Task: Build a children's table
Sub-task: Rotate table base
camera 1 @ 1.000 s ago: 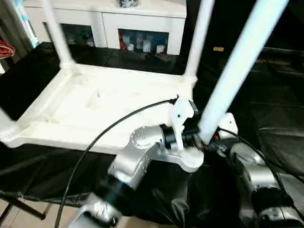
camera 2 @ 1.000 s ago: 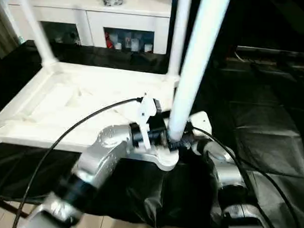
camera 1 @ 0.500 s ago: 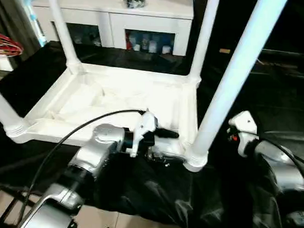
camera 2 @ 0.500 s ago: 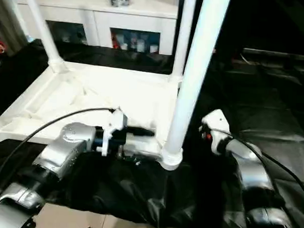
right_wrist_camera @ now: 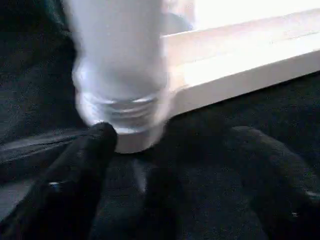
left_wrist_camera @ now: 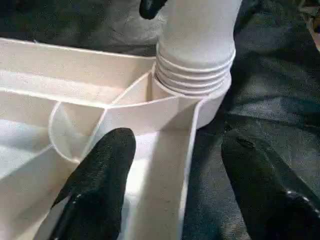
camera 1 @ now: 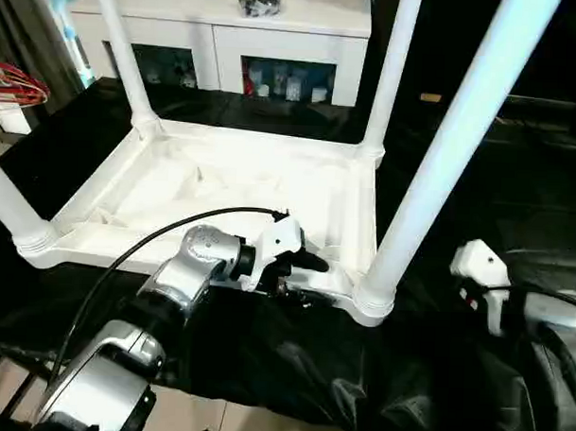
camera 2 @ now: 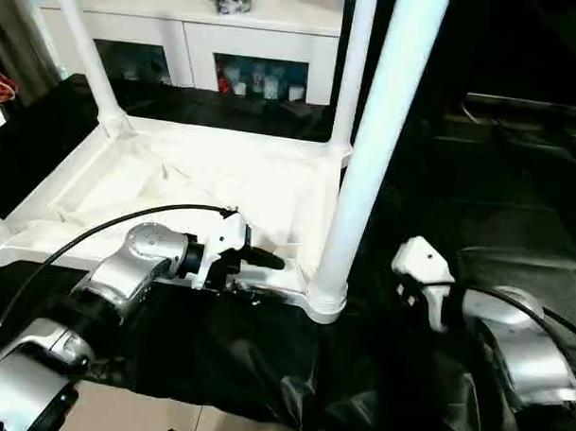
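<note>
White plastic children's table [camera 1: 242,190] lay upturned on black sheeting [camera 1: 434,372], fourth leg [camera 1: 441,174] now standing unaided in near corner socket [camera 1: 372,304], left gripper [left_wrist_camera: 172,195] astride the tabletop's rim, right gripper [right_wrist_camera: 175,185] drawn back, open, empty; assembly seemingly near done; no writing legible.

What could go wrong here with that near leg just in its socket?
The near leg has only just gone into its corner socket, so it may not be fully seated and could loosen. The left gripper straddles the tabletop's rim; pulling away carelessly could drag the table. The cable arcs above that rim and may snag.
</note>
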Robot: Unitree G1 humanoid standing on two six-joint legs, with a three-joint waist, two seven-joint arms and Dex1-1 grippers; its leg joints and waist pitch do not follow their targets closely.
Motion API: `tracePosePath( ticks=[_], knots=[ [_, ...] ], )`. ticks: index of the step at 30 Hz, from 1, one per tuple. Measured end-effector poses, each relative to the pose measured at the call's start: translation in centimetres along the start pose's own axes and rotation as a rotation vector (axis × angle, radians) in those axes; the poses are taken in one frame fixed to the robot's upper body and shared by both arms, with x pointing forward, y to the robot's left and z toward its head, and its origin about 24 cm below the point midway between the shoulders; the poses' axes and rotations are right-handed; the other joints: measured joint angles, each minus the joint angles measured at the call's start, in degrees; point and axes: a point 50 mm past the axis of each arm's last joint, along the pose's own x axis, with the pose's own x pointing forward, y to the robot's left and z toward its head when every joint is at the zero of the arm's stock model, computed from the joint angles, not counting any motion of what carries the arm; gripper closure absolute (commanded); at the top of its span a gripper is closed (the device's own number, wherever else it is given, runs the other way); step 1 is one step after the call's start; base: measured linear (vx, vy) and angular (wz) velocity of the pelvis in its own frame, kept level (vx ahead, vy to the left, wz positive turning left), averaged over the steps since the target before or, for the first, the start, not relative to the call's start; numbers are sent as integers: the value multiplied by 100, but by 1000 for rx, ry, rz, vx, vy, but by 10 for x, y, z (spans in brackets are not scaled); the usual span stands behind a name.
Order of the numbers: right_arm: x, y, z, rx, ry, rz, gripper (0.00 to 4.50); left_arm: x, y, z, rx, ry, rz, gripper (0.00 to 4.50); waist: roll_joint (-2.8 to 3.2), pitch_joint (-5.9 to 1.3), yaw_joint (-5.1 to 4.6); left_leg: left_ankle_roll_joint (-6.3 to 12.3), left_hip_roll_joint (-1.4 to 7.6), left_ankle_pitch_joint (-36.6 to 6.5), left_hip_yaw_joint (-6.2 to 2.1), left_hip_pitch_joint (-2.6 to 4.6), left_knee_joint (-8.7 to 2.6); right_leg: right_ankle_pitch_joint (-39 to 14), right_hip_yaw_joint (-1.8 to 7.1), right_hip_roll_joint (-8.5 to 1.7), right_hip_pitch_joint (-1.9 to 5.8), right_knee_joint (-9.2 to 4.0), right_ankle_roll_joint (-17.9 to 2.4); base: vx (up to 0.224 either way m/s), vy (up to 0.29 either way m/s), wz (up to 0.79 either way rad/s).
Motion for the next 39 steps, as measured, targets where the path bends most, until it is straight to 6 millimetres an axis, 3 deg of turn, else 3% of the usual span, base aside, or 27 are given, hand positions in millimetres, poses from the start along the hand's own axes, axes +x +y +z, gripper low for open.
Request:
tracePosePath(
  ticks=[7,8,22,23,29,33,35,39],
  knots=[
    [-6,11,4,34,19,73,0,3,1,-1,5,14,-41,222,19,-3,15,0,0,0,-1,0,0,0,-1,-1,2,-2,0,0,0,0],
    [-6,11,3,38,21,74,0,3,1,-1,6,16,-40,243,22,-5,14,-1,0,0,-1,0,-1,0,-1,-1,3,-3,0,0,0,0],
    [-9,14,5,62,38,71,0,2,7,0,82,98,-56,327,48,-10,6,-1,-1,-1,-5,3,-7,-1,-4,-1,12,-17,1,0,0,0],
    [-9,14,5,62,38,70,0,3,7,0,88,104,-60,351,48,-10,7,-1,-1,-1,-5,3,-7,0,-5,-1,12,-17,1,0,0,0],
    [-9,13,5,62,39,61,0,1,8,0,113,139,-83,396,50,-10,-5,-1,-1,-1,-5,6,-9,-1,-5,-1,13,-17,1,0,0,0],
    [-9,13,5,61,39,56,0,0,8,0,107,142,-93,408,48,-9,-10,-1,-1,-1,-5,6,-10,-1,-5,-1,13,-17,2,0,0,0],
    [-9,13,5,62,39,57,0,0,8,0,99,147,-102,440,47,-9,-11,-1,-1,-1,-5,6,-12,-1,-5,-1,12,-17,2,0,0,0],
    [-6,13,7,63,27,58,0,-5,8,-2,87,164,-121,449,47,-9,-38,-1,0,-1,-4,4,-20,-4,-5,1,11,-19,6,0,0,0]
  ],
)
